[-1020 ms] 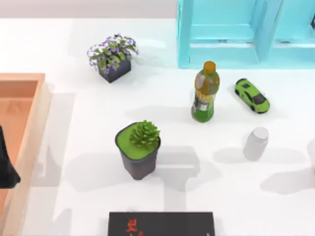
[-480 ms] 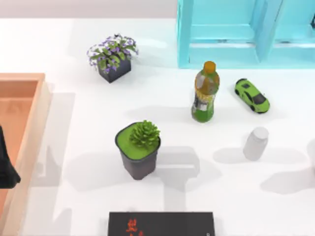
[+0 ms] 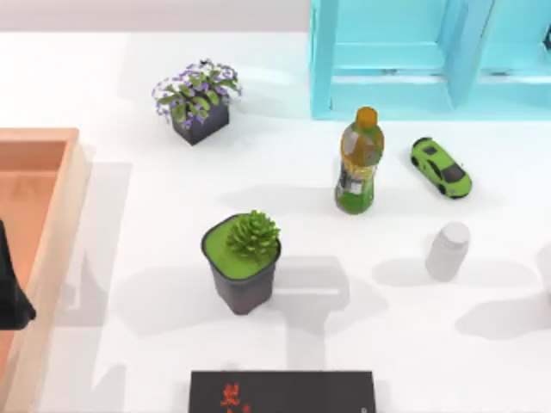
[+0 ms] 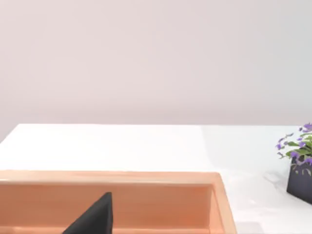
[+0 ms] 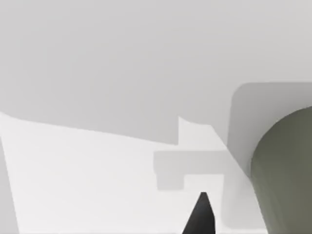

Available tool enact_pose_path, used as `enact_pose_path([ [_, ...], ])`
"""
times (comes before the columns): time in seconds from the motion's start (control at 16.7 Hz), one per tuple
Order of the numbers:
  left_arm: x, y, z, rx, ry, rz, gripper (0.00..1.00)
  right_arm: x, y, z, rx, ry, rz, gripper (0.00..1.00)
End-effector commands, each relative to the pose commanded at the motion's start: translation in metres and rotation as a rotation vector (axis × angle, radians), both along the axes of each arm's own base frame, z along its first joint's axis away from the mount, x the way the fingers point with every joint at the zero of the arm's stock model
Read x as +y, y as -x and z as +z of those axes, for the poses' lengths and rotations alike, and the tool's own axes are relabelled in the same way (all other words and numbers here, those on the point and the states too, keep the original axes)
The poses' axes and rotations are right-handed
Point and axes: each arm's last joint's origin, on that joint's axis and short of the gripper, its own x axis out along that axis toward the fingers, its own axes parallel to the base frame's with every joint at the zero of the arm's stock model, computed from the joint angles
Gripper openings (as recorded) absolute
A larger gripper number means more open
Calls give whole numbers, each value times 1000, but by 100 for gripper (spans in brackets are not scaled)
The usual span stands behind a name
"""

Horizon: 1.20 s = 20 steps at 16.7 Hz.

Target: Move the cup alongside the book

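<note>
Cup (image 3: 448, 250): small, smooth, white-grey cylinder with a rounded top, upright on the matte white table (image 3: 129, 258) toward its right side, below a glossy green toy car (image 3: 440, 166) and right of a green bottle (image 3: 359, 163) with an orange cap. Book (image 3: 282, 391): flat, black, rectangular, red-orange characters on the cover, at the table's near edge, well apart from the cup, just below a dark square pot (image 3: 242, 262) holding a spiky green plant. Left gripper (image 3: 12, 292) dark, parked over the pale wooden tray (image 3: 60, 232) at the left edge, cannot tell how far its fingers are spread; right gripper (image 5: 200, 217) shows one dark tip near a rounded grey-green surface, spread likewise cannot be told.
</note>
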Motion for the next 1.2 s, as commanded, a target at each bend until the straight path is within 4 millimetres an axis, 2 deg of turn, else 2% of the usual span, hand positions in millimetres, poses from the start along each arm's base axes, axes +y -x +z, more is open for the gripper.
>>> enact_pose_path([
  [0.18, 0, 0, 0, 0, 0, 0, 100, 0, 0, 0, 0, 0, 0, 2],
  [0.24, 0, 0, 0, 0, 0, 0, 100, 0, 0, 0, 0, 0, 0, 0],
  [0.78, 0, 0, 0, 0, 0, 0, 100, 0, 0, 1, -1, 1, 0, 0],
  [0.9, 0, 0, 0, 0, 0, 0, 100, -1, -1, 9, -2, 2, -1, 0],
  [1.2, 0, 0, 0, 0, 0, 0, 100, -1, 0, 43, 1, -2, 0, 0],
])
